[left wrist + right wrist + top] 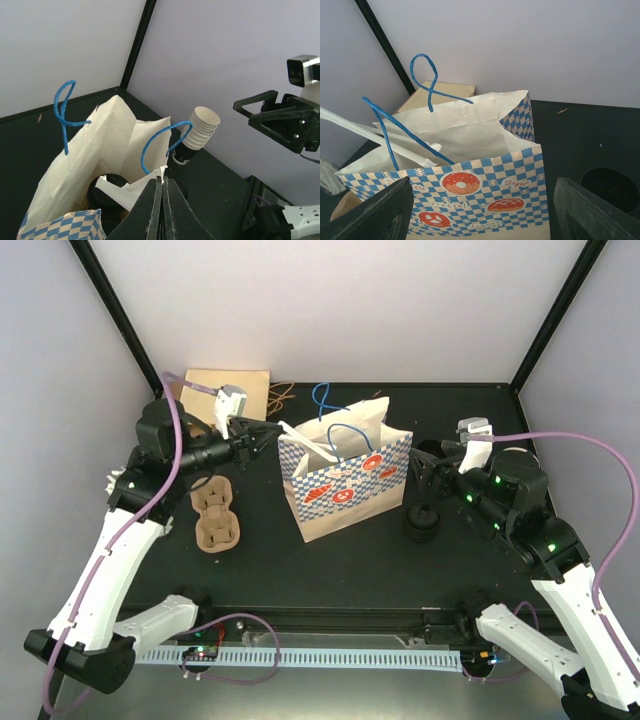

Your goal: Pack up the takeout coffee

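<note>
left gripper point(161, 210) — holding white straws over bag point(75, 165) | black lid point(107, 186) inside bag, just beside

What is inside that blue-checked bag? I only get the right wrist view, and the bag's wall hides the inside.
Observer: The left wrist view looks down into it. A round black lid sits low inside the paper bag, probably on the coffee.
Operator: Who is holding the bag open?
Observer: The left gripper is shut at the rim and seems to be pinching white straws, not the bag.
Operator: Any spare cups around?
Observer: Yes, a stack of nested cream cups leans tilted beyond the bag.
</note>
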